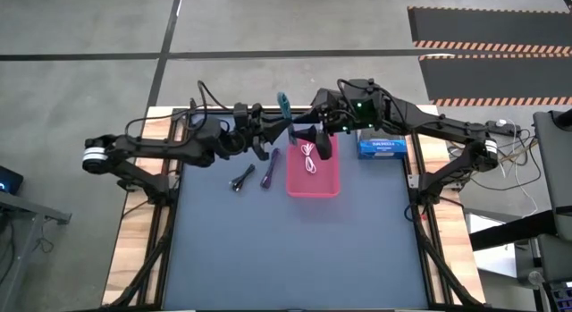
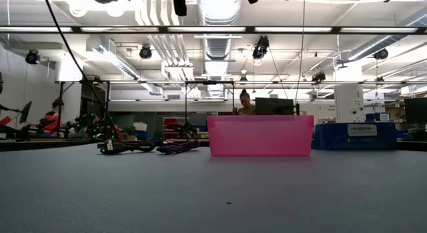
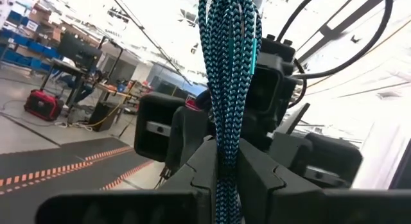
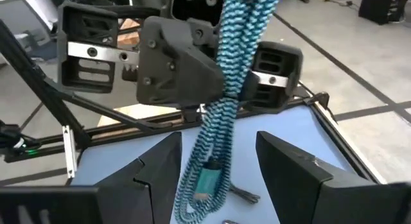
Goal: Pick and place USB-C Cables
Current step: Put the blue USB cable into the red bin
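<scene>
My left gripper (image 1: pixel 271 126) is shut on the teal braided cable (image 1: pixel 282 102), raised above the table's far part, left of the pink tray (image 1: pixel 313 176). My right gripper (image 4: pixel 215 169) is open right opposite it. Its two fingers stand either side of the teal cable's hanging end (image 4: pixel 207 180) and touch nothing. The white cable (image 1: pixel 308 160) lies inside the tray. The black cable (image 1: pixel 239 180) and the purple cable (image 1: pixel 271 173) lie flat on the mat, left of the tray. My left gripper pinches the teal cable bundle (image 3: pixel 226 153) between its two fingers, several strands together. One looped end stands out beyond the fingertips (image 3: pixel 228 51). The end with the plug (image 4: pixel 209 179) hangs free. The cable is lifted clear of the table.
A blue box (image 1: pixel 382 147) sits right of the tray by the table's right edge. The dark mat (image 1: pixel 295 249) stretches toward the near edge. In the low view the tray (image 2: pixel 260 135) stands upright, with the black (image 2: pixel 127 147) and purple (image 2: pixel 177 147) cables to its left. People show in the room behind.
</scene>
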Available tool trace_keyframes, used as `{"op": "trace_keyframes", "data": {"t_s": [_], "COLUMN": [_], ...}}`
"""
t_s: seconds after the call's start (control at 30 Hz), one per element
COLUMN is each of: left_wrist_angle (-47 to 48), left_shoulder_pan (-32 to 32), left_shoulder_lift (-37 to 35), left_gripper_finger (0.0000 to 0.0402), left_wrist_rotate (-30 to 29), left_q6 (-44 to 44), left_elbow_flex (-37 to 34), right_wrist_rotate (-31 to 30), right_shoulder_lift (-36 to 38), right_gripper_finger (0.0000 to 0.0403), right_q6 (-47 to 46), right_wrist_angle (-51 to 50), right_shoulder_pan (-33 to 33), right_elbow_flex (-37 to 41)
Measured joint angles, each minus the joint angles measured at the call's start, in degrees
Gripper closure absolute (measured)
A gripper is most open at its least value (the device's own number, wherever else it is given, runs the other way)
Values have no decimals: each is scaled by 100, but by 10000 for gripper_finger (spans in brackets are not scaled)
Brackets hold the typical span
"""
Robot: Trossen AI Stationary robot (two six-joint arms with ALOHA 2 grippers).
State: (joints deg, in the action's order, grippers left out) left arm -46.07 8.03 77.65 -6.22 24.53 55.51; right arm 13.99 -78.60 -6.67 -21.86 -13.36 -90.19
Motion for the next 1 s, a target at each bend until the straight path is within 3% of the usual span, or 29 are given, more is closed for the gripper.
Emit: {"op": "trace_keyframes", "data": {"t_s": [0.4, 0.8, 1.0], "left_wrist_angle": [-48, -146, -127], "left_shoulder_pan": [-55, -61, -61], "left_shoulder_lift": [170, 181, 181], "left_gripper_finger": [379, 379, 377], "left_wrist_rotate": [0, -7, -15], "left_q6": [18, 25, 44], "left_elbow_flex": [87, 45, 43], "right_wrist_rotate": [-1, -1, -2], "right_shoulder_lift": [-27, -27, -27], "right_gripper_finger": [226, 374, 380], "right_q6": [-36, -38, -217], "right_wrist_angle": [-10, -24, -71], "right_shoulder_pan": [8, 11, 10], "right_elbow_flex": [0, 0, 0]}}
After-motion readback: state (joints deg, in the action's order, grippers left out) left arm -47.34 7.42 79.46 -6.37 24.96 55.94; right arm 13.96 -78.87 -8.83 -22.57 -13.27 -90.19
